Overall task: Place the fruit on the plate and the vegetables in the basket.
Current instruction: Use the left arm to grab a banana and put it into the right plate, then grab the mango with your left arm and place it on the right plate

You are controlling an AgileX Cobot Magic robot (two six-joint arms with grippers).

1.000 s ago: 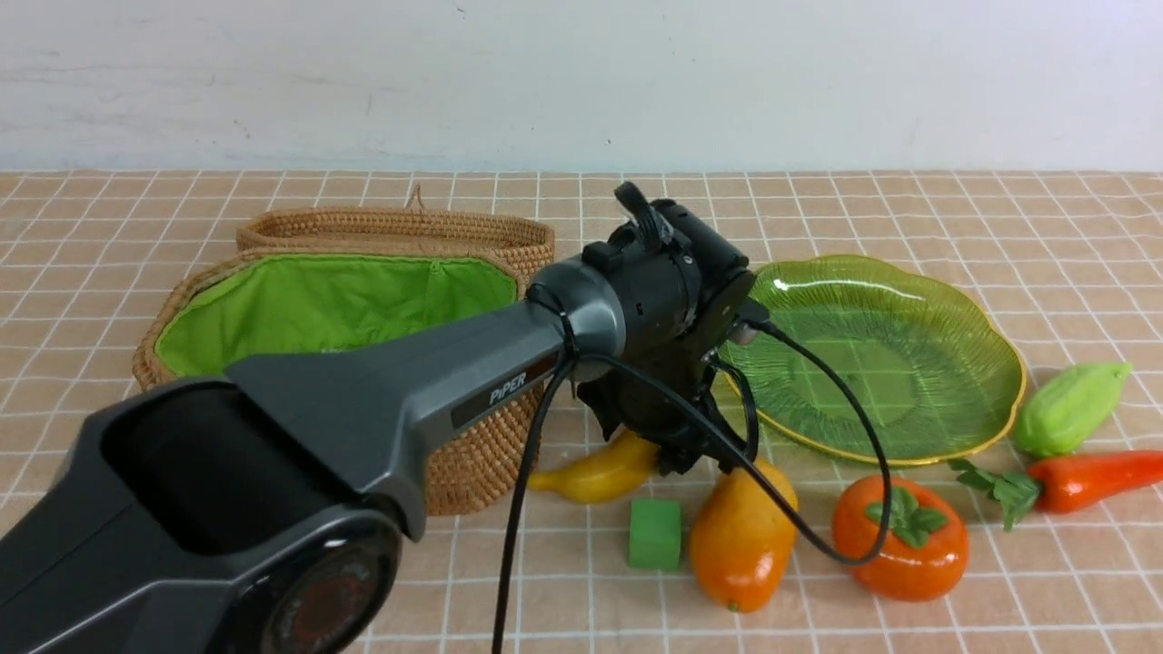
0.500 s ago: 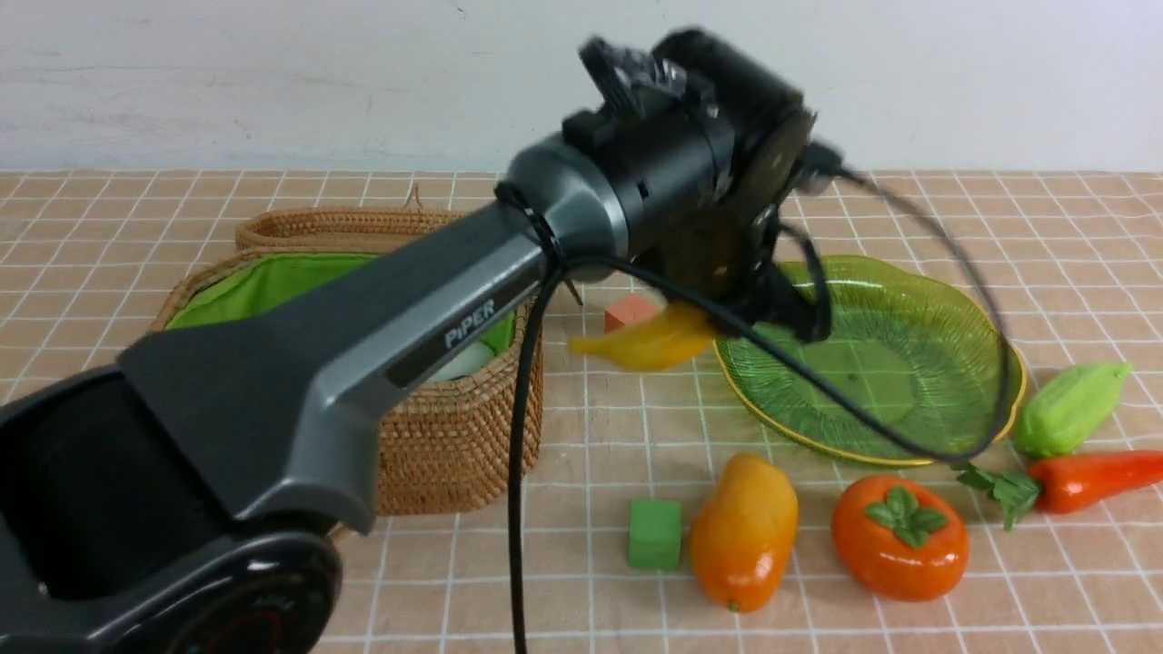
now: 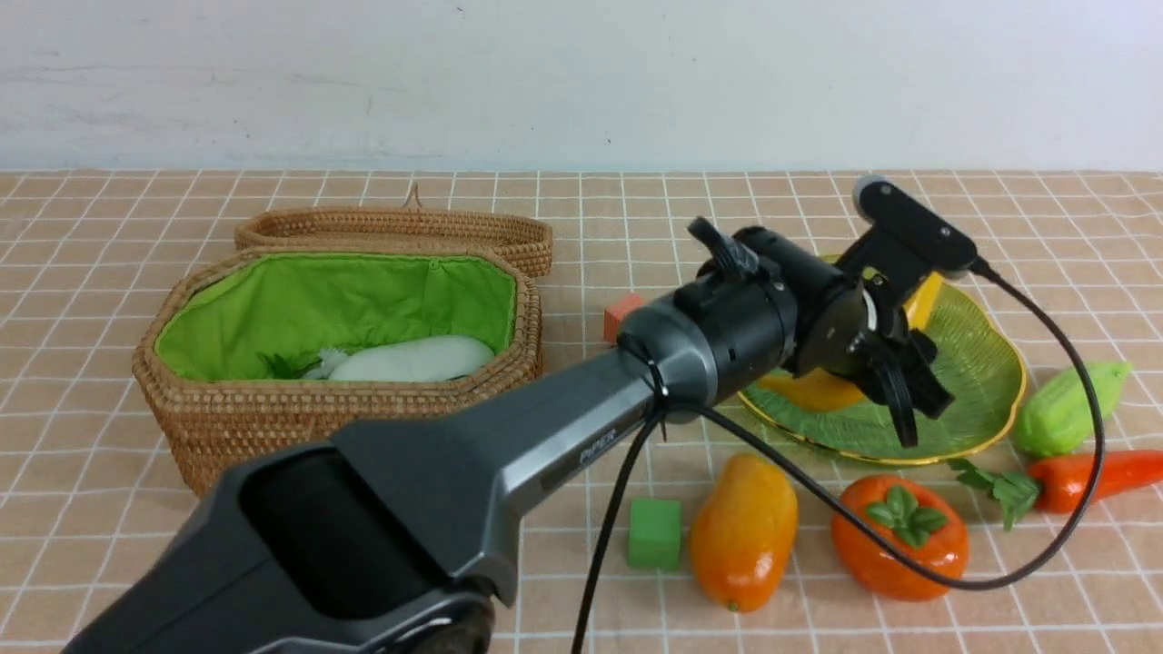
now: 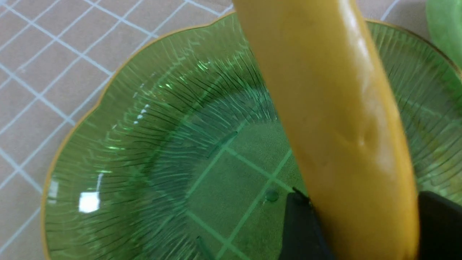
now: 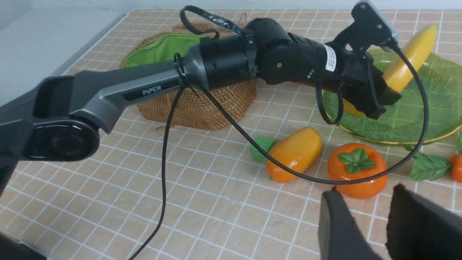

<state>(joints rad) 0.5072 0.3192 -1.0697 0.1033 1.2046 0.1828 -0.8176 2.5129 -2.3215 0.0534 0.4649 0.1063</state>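
Left pincer [image 5: 384,99] around 1 banana [image 4: 343,126] over plate [image 4: 144,144]; 1 radish [image 3: 413,359] inside basket [image 3: 363,427]; right pincer [image 5: 365,193] slightly apart, empty.

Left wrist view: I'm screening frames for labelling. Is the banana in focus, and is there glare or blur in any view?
Left wrist view: the banana is close and soft-edged, while the plate is crisp, with white glare spots. Front view: evenly lit, no motion blur. Right wrist view: the right gripper is dark and out of focus; the mango beyond is sharp.
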